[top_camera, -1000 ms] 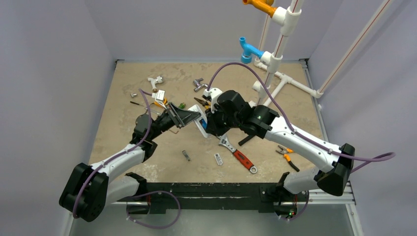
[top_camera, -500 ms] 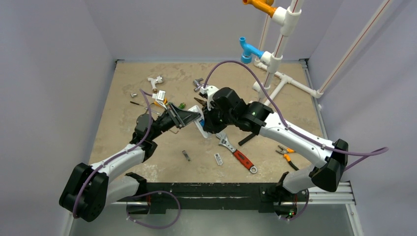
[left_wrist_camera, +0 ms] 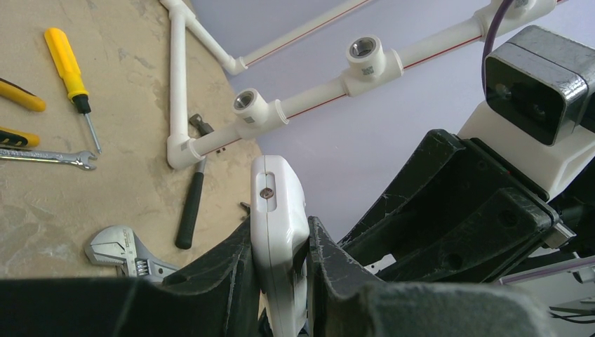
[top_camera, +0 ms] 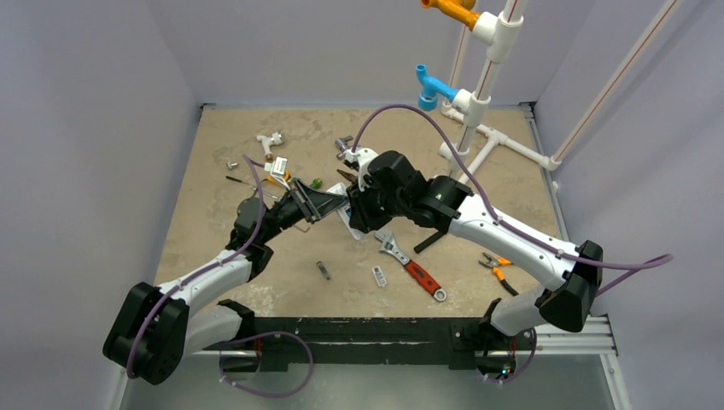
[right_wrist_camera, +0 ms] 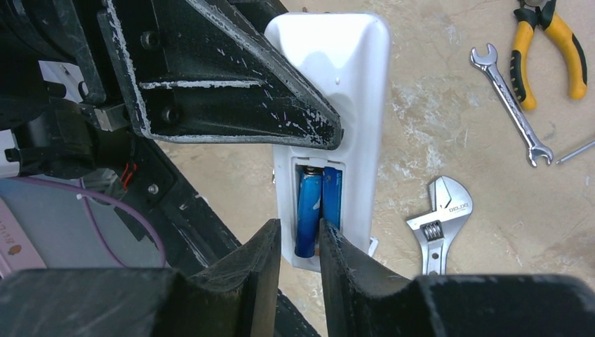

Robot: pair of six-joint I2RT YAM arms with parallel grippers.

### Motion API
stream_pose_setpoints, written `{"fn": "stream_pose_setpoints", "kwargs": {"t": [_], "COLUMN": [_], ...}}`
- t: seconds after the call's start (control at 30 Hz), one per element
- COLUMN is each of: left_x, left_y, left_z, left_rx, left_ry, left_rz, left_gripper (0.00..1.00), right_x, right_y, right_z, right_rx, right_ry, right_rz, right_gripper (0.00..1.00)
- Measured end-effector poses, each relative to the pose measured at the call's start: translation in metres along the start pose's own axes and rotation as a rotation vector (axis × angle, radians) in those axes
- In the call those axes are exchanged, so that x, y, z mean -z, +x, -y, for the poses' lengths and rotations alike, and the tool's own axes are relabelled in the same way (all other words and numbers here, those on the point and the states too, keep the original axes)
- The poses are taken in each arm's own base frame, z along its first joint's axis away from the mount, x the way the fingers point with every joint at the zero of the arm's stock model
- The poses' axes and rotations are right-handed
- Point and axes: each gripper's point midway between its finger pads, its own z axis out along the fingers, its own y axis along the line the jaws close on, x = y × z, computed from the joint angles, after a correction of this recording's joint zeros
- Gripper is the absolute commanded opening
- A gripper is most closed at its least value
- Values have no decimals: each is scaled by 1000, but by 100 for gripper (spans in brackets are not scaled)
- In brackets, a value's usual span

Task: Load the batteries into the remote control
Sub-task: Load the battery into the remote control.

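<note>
Plastic of this kind is likely light, stiff and slick, so treat the remote control [left_wrist_camera: 277, 189] as something that can twist out of a pinch. Hold it by its long side edges, away from the battery recess, and push gently. The left gripper [left_wrist_camera: 281, 235] instead holds it by its front and back faces. At the bottom centre of the left wrist view its jaws are closed on the remote's two faces, and the body stands up between them, clear of the table [left_wrist_camera: 42, 210]. The batteries [right_wrist_camera: 316, 203] look like small, hard, smooth cylinders that would roll, so take one across its middle and press rather than squeeze.

From the left wrist view you see only the remote's narrow end and the grip on it; the recess is hidden. The right wrist view gives you the recess, centre frame, with two blue cells lying side by side in it. The right gripper [right_wrist_camera: 299, 235], at bottom centre, has its jaws a little apart with the lower end of the left cell in the gap. It does not pinch that cell but merely straddles it. The overhead view shows only the two grippers meeting mid-table.
</note>
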Motion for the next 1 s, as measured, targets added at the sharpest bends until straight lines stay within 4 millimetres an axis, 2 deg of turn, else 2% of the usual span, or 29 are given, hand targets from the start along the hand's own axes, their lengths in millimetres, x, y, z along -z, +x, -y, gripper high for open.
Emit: {"fn": "stream_pose_setpoints", "kwargs": {"t": [0.6,0.83,1.0], "left_x": [-2,-2,1], "left_y": [4,5,11], "left_z": [-5,-2,-4], "left_rx": [37,61,86], "left_ry": [-6,2,-2], "left_rz": [-21,-25,-46], "left_gripper": [0,0,0], "right_x": [2,26,45], "right_y": [-8,-31,-39], "right_z": [-1,-1,17], "right_rx": [11,40,139], "right_ry": [-3,6,79], "right_rz": [36,162,280], "right_gripper": [29,33,40]}}
